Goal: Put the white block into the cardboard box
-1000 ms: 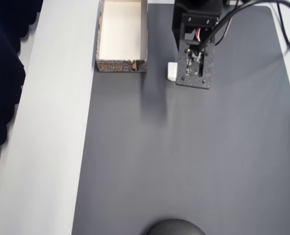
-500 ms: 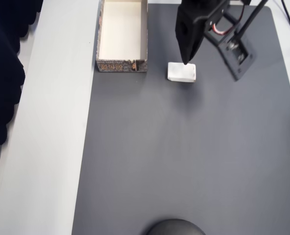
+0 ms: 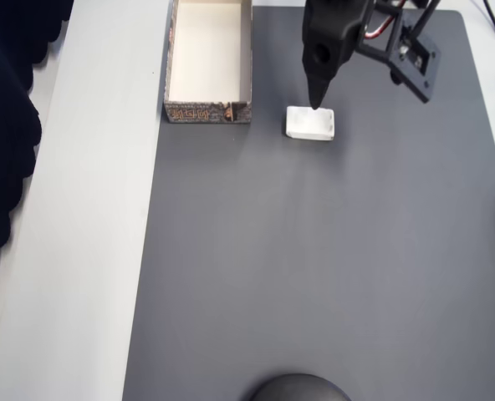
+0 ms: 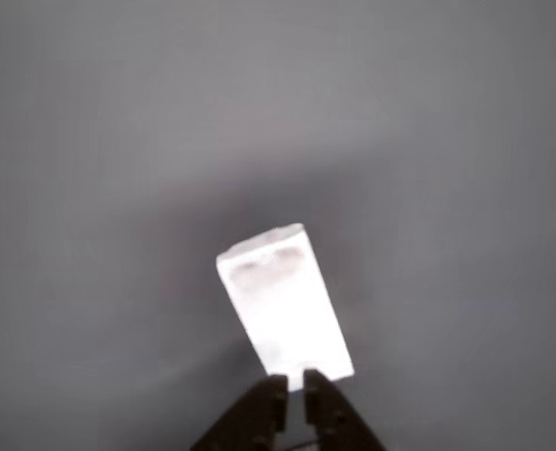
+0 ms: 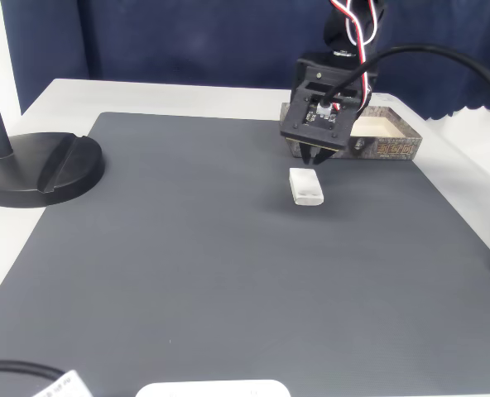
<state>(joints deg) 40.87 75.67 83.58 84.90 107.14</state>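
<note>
Since a moment ago my wrist has swung round while the white block (image 3: pixel 309 124) lies unmoved on the grey mat (image 3: pixel 314 267), right of the cardboard box (image 3: pixel 208 107). My gripper (image 4: pixel 294 387), fingers nearly together and holding nothing, hovers at the block's edge.

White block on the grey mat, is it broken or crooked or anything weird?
Nothing stands out. The white block lies flat and whole on the grey mat, just right of the cardboard box in the overhead view. The gripper hangs at its edge with fingers nearly together, holding nothing.
</note>
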